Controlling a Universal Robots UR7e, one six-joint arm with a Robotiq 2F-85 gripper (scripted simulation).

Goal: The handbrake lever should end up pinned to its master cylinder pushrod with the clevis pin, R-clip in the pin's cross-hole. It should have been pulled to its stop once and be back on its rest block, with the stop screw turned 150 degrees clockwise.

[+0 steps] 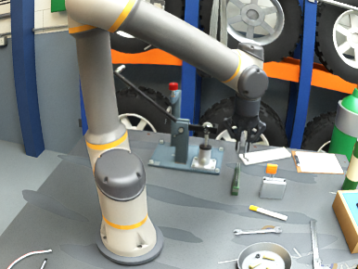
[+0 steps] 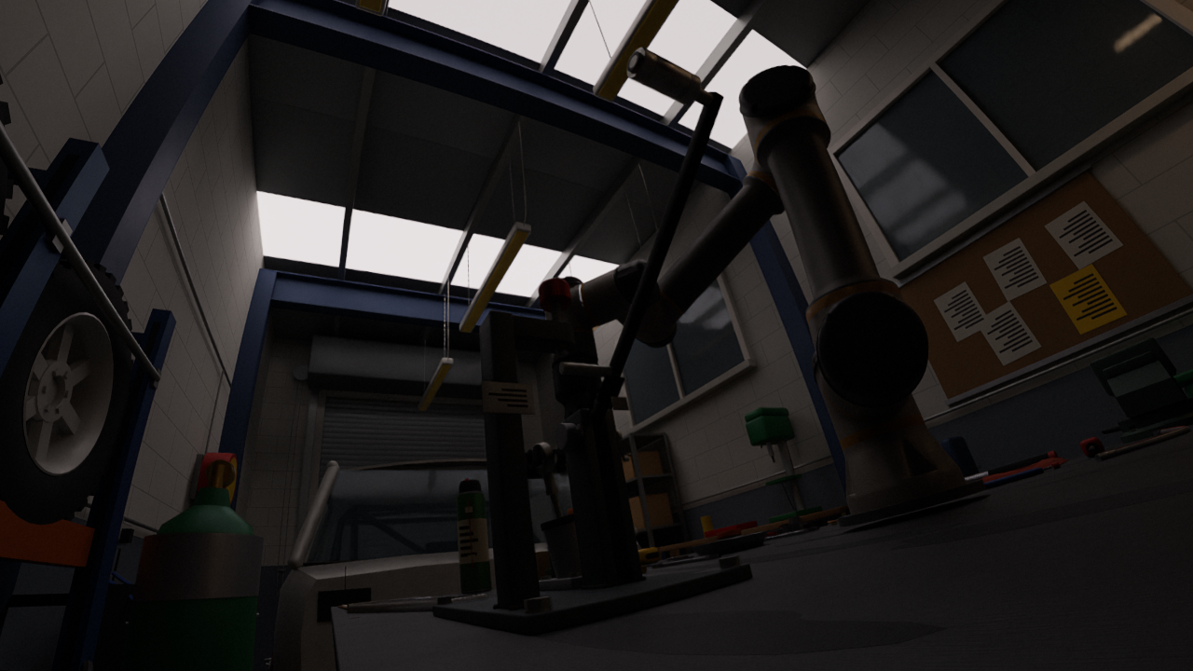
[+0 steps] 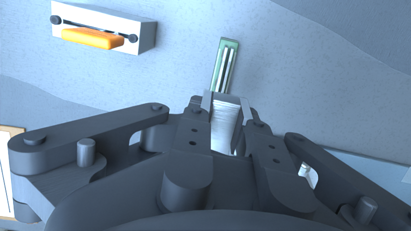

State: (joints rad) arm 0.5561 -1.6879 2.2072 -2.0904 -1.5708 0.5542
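Note:
A silvery clevis pin [image 3: 223, 126] stands upright between the fingers of my gripper [image 3: 225, 106], which hangs above the bench to the right of the handbrake fixture [image 1: 185, 153]. Below it lies a narrow green tray [image 1: 236, 179] [image 3: 225, 64] with pale grooves. The black lever [image 1: 148, 99] slopes up to the left from its grey bracket, and the master cylinder [image 1: 204, 155] with its pushrod stands on the blue base plate. A post with a red-capped screw [image 1: 173, 86] rises behind the bracket. A grey block with an orange piece [image 1: 271, 183] [image 3: 94, 37] sits right of the tray. My gripper is closed and holds the clevis pin.
Behind the bench stand blue and orange racks of tyres [image 1: 259, 18]. Papers [image 1: 264, 155] and a clipboard [image 1: 317, 162] lie at the back right, a green cylinder [image 1: 348, 125] at the right edge. A marker [image 1: 268, 212], a spanner [image 1: 257, 230] and a parts bowl [image 1: 264, 257] lie in front.

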